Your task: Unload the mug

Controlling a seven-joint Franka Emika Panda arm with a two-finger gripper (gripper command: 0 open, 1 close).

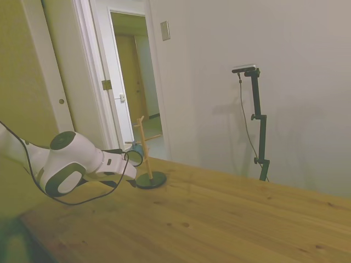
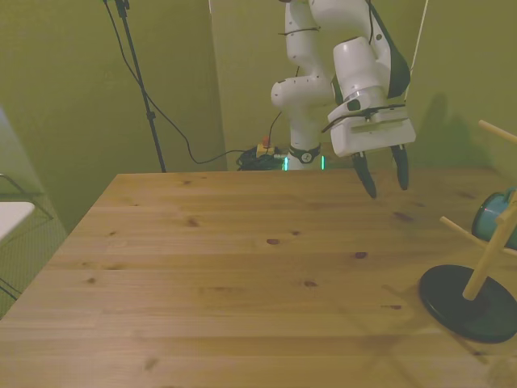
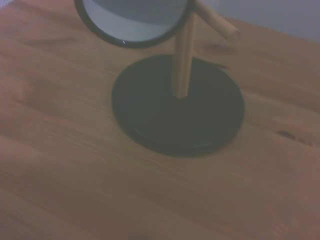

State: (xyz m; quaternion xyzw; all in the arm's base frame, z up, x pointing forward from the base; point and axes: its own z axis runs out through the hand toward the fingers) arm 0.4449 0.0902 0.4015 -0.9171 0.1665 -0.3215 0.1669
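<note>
The teal mug (image 2: 494, 215) hangs on a peg of the wooden stand (image 2: 487, 271) at the front view's right edge, partly cut off there. From the side, the mug (image 1: 137, 150) sits beside the post, above the round dark base (image 1: 151, 179). My gripper (image 2: 386, 187) hovers tilted above the table, open with nothing between its fingers, well apart from the stand and toward the front view's left of it. From the side, the gripper (image 1: 128, 181) is low, just short of the base. The wrist view catches the mug's white mouth and dark rim (image 3: 132, 22) above the base (image 3: 177, 107).
The wooden table (image 2: 242, 283) spreads under the arm. A dark cable (image 1: 82, 200) loops below the wrist. An open doorway (image 1: 134, 76) lies behind the stand. A black tripod pole (image 2: 141, 81) rises behind the table at the front view's left.
</note>
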